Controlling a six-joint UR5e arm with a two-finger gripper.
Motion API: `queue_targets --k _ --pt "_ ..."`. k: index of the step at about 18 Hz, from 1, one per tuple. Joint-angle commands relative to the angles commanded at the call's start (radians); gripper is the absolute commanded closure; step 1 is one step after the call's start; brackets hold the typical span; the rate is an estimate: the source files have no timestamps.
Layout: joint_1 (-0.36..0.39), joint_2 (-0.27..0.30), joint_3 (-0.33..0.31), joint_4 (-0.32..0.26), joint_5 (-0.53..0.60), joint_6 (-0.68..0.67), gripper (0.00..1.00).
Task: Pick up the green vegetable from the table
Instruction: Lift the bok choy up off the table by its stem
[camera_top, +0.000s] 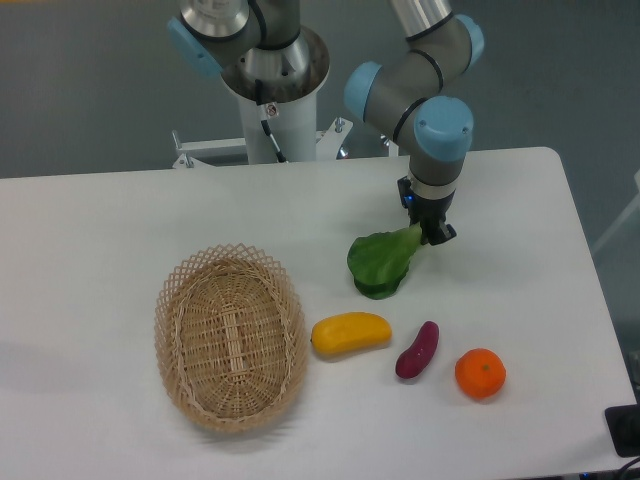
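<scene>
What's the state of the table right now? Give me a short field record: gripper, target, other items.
gripper: gripper closed on the pale stem end of the green vegetable
target: whether the leaf end touches the table cannot be told
basket: wicker basket, left of the vegetable, nothing in it
yellow piece: yellow oblong piece, right of the basket
purple piece: small purple piece, between the yellow piece and the orange
orange: orange, far right, near the front edge
</scene>
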Motion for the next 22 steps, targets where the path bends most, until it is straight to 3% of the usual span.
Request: queue_targets --k 7,12,18,22 --pt "0.018 0.066 0.078 -0.034 -0.005 0.002 0.71" --pt "0.037 0.109 0.184 -0.158 -0.124 -0.018 0.71" --pt "0.015 0.109 0.279 -0.173 -0.277 -0.323 0.71" --pt "0.011 0.106 0.317 -0.173 -0.334 -0.386 0.71"
